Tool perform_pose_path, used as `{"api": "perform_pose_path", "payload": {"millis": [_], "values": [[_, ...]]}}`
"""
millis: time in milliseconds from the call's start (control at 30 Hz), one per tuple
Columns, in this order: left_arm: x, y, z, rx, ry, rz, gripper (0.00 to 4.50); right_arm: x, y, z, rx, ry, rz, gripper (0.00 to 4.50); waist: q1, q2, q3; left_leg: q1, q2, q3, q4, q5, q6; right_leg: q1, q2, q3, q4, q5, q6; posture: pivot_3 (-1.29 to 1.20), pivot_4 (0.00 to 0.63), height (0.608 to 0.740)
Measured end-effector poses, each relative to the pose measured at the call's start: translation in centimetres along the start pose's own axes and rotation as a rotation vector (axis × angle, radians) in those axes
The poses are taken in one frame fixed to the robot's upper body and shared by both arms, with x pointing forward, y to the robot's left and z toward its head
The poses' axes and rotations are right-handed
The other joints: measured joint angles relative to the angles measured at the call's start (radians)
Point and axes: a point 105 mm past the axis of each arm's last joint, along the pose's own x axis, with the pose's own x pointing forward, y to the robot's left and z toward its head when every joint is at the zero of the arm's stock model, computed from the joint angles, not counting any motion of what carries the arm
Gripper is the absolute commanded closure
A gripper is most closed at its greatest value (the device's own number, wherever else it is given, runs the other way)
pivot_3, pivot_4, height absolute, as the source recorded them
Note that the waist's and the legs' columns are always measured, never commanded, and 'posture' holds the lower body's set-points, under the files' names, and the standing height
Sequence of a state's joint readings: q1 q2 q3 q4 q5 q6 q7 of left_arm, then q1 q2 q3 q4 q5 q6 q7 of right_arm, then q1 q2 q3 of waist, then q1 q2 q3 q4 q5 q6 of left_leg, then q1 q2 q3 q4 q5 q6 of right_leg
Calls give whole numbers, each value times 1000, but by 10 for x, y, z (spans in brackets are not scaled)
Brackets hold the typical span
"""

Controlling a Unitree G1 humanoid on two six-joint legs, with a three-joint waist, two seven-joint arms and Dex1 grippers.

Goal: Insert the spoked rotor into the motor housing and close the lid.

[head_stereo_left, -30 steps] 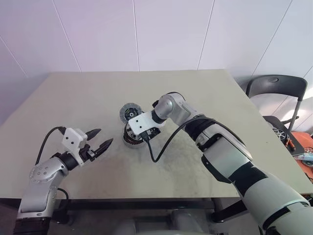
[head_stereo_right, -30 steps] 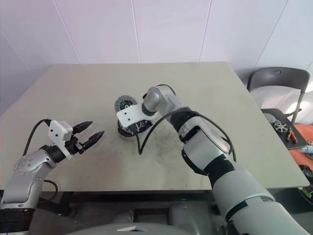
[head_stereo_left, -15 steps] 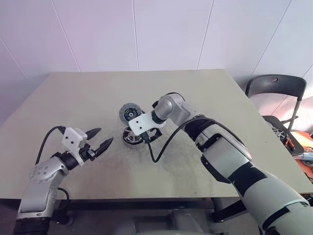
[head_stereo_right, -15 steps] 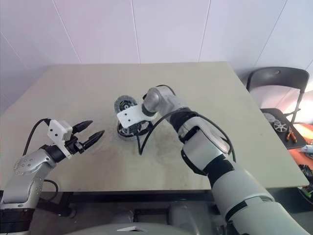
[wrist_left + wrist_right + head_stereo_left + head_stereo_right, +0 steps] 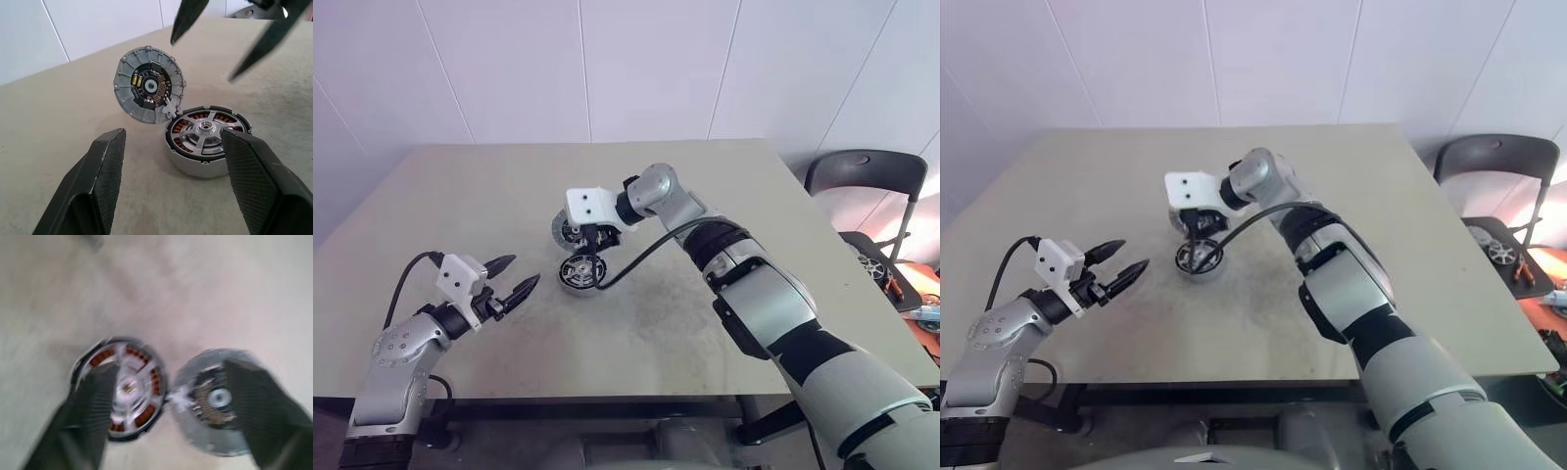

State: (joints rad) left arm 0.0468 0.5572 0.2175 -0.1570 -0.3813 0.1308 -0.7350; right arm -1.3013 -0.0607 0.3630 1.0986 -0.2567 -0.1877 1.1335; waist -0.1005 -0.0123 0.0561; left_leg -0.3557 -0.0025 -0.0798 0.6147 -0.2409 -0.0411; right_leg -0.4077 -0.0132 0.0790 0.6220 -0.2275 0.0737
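Note:
The motor housing (image 5: 190, 164) stands on the table with the spoked rotor (image 5: 203, 129) seated in it, silver spokes over copper windings. Its lid (image 5: 149, 85) stands tilted open at the far rim, dark centre facing me. My right gripper (image 5: 591, 243) hangs open just above the housing and lid, holding nothing; its two fingers (image 5: 93, 411) straddle both parts in the right wrist view. My left gripper (image 5: 524, 272) stays open and level, to the left of the housing and apart from it, pointing at it.
A black cable (image 5: 636, 259) loops from the right wrist through the air back up to the right arm. A dark chair (image 5: 862, 176) stands past the table's right edge. Bare tabletop lies all around the parts.
My right gripper has lifted off the housing, risen and rolled, leaving the rotor in place. The left arm has not moved.

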Motion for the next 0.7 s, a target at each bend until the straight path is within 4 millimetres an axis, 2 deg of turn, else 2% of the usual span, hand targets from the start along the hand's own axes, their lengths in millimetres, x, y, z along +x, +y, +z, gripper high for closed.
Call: {"api": "perform_pose_path", "payload": {"millis": [100,233,333,367,567,700], "values": [[0,0,0,0,-1,0,1243,1,-2,-6,143,-83,-84,3056,1,-1,-1,0,0,0,0,0,0,1,0,0,0,0,0,0,0,740],[-2,-1,-2,-6,8,-2,1243,18,26,-43,404,-108,-124,4476,2,-1,-1,0,0,0,0,0,0,1,0,0,0,0,0,0,0,740],[-2,-2,-2,-5,8,-9,1243,33,55,-73,591,-73,-134,4476,1,-1,-1,0,0,0,1,0,0,0,0,0,0,0,0,0,0,740],[-2,-2,-3,-5,9,-11,1243,34,59,-75,635,-92,-150,4476,1,0,0,0,0,1,1,0,0,0,0,1,1,0,0,0,0,740],[3,-1,6,16,-17,-30,1243,42,64,-79,721,-118,-234,4476,-3,0,-2,6,0,1,1,0,0,5,1,1,4,0,0,0,0,740],[3,-1,6,17,-15,-34,1243,41,69,-72,794,-190,-200,4476,-4,-1,-2,6,0,1,2,0,0,5,1,1,4,0,0,0,0,740]]}}
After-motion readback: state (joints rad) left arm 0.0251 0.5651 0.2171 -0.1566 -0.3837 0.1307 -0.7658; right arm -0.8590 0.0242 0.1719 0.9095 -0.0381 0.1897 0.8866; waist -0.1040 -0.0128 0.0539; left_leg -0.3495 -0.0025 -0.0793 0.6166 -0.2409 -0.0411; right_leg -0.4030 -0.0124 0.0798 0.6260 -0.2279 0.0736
